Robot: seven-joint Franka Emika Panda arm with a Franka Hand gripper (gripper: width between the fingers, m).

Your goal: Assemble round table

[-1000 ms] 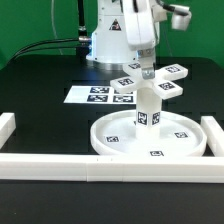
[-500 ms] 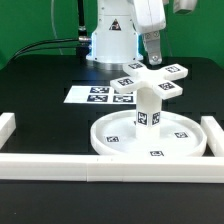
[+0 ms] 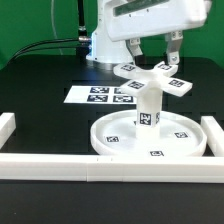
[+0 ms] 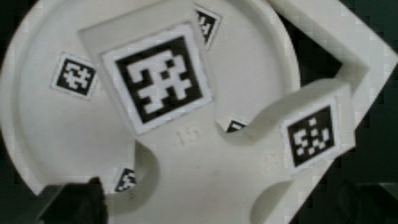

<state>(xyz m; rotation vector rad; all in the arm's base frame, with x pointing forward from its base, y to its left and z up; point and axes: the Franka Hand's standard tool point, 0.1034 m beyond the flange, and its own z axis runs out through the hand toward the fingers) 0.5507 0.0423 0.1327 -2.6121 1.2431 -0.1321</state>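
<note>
Tool (image 3: 151,60) is hovering released, fingers spread wide, straddling the cross-shaped base (image 3: 152,80) just beneath it. That base is sitting atop the leg (image 3: 149,106), which is standing upright in the round disc (image 3: 186,143) on the bench (image 3: 40,90).

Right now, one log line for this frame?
gripper: open, above cross base | cross base: on top of leg | leg: upright at centre of round disc | grasp: none
</note>
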